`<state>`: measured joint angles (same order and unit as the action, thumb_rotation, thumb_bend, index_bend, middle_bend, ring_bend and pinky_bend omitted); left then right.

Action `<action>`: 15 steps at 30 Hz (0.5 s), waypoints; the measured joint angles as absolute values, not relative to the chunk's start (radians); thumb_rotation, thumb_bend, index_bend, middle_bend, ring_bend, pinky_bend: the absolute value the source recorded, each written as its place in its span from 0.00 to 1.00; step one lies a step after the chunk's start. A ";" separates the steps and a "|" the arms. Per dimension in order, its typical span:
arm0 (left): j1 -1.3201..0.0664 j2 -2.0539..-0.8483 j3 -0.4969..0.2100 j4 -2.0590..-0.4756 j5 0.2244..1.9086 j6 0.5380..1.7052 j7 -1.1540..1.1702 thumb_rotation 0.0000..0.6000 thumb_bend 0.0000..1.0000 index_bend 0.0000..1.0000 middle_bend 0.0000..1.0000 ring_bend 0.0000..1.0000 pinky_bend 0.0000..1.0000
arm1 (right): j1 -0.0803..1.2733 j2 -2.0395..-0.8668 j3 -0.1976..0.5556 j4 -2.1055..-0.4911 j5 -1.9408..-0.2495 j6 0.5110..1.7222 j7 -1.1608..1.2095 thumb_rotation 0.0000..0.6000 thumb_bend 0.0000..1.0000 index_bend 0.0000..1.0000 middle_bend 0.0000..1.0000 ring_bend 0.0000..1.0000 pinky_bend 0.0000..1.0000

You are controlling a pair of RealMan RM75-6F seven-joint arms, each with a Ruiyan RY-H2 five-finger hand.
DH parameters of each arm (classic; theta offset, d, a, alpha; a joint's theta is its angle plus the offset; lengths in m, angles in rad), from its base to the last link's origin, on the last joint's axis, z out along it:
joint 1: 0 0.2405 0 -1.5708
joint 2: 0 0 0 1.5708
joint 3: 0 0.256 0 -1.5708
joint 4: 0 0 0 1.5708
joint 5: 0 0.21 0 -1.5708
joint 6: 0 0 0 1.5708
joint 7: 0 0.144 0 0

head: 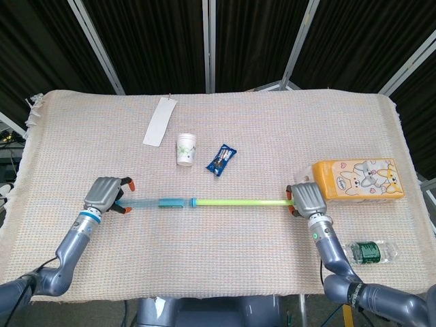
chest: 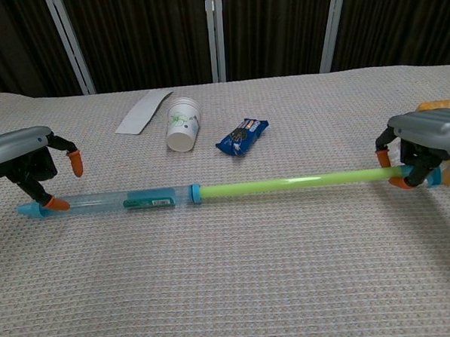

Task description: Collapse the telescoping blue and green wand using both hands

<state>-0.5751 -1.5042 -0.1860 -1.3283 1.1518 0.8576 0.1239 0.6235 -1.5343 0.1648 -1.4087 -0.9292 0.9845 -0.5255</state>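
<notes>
The wand lies across the middle of the table, extended. Its clear blue tube (head: 160, 202) (chest: 113, 200) is on the left and its green rod (head: 238, 201) (chest: 294, 183) on the right. My left hand (head: 105, 193) (chest: 20, 153) hovers over the tube's blue tip. Its fingers are spread to either side of the tube, and one orange fingertip (chest: 55, 201) is down by it. My right hand (head: 306, 198) (chest: 427, 134) grips the far right end of the green rod, and the end cap shows just under its fingers.
A paper cup (head: 186, 149) (chest: 183, 125), a blue snack packet (head: 221, 160) (chest: 242, 136) and a white paper strip (head: 159, 121) lie behind the wand. An orange tissue box (head: 357, 179) sits just behind my right hand. A water bottle (head: 370, 251) lies near the front right edge.
</notes>
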 measured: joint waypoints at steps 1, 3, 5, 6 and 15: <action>-0.580 -1.512 -0.186 -1.321 1.145 0.852 0.124 1.00 0.00 0.47 0.99 0.92 1.00 | 0.624 -1.534 0.164 -1.408 -0.928 0.985 -0.526 1.00 0.41 0.67 1.00 1.00 1.00; -0.590 -1.524 -0.186 -1.308 1.132 0.842 0.125 1.00 0.00 0.48 0.99 0.92 1.00 | 0.625 -1.535 0.163 -1.407 -0.926 0.984 -0.525 1.00 0.41 0.67 1.00 1.00 1.00; -0.598 -1.531 -0.184 -1.303 1.122 0.835 0.130 1.00 0.00 0.48 0.99 0.92 1.00 | 0.626 -1.535 0.162 -1.406 -0.925 0.984 -0.525 1.00 0.41 0.67 1.00 1.00 1.00; -0.600 -1.532 -0.183 -1.301 1.117 0.832 0.132 1.00 0.00 0.48 0.99 0.92 1.00 | 0.627 -1.535 0.162 -1.405 -0.924 0.984 -0.524 1.00 0.41 0.67 1.00 1.00 1.00; -0.625 -1.549 -0.181 -1.283 1.051 0.781 0.134 1.00 0.03 0.49 0.99 0.92 1.00 | 0.626 -1.525 0.159 -1.406 -0.918 0.987 -0.512 1.00 0.41 0.67 1.00 1.00 1.00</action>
